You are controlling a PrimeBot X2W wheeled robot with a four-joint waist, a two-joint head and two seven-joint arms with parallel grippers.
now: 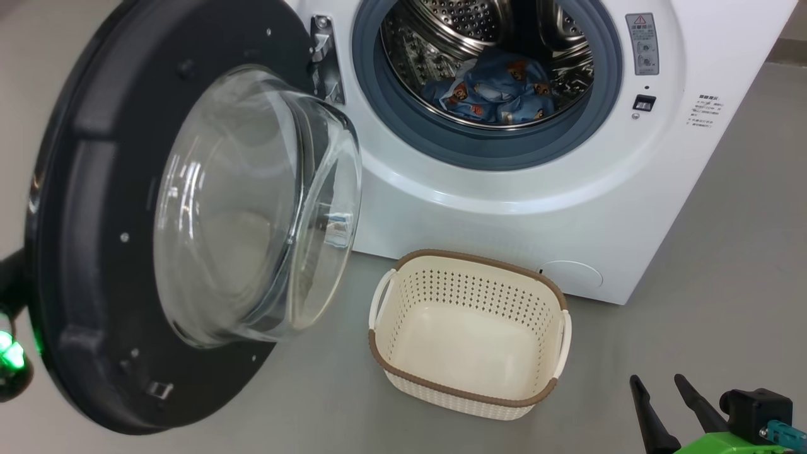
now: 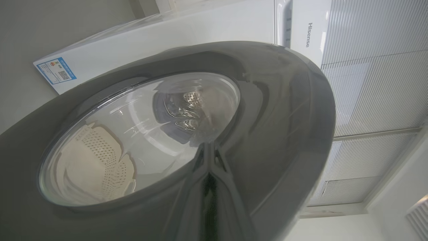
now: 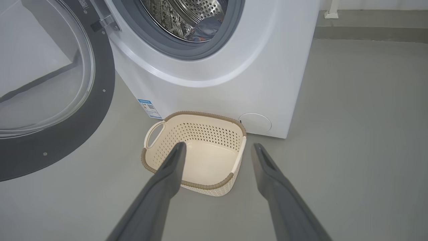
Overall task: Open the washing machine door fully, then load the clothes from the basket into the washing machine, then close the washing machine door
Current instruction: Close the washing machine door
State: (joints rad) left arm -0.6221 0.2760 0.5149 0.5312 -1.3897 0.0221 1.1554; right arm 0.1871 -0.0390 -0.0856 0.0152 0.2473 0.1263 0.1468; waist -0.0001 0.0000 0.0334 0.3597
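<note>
Containers first. The drum (image 1: 466, 25) of the washer (image 1: 504, 208) has the clothes (image 1: 498, 94) in it: one blue bundle with orange-brown figures, lying at the bottom just behind the grey-blue seal (image 1: 479, 151). The basket (image 1: 466, 260) sits upright on the floor (image 1: 725, 252) right in front of the washer, below the opening and near the round flap (image 1: 570, 276) low on the washer's front. It's empty, just a bare cream bottom.

The door (image 1: 94, 189) is open, swung out from the hinge on the washer's left side. Its inner face and glass bowl (image 1: 252, 208) are turned toward the head camera.

Arms: the left gripper (image 2: 208, 157) is on the door's outer side, the side facing away from the washer's opening. Its fingers are pressed together with nothing between them, tips right at the glossy black ring beside the glass. I can't tell if they actually touch, because the reflection muddies it. In the head view a dark bit of that arm with a green light (image 1: 11, 353) pokes out past the door's edge.

The right gripper (image 1: 657, 378) hangs low, farther from the washer than the basket and off to the right. Its fingers are spread wide, hold nothing and point toward the washer. In its wrist view the basket shows between the two fingers.

Count: one washer, one door, one basket with two white handles (image 1: 381, 296), one bundle of clothes, two grippers.
</note>
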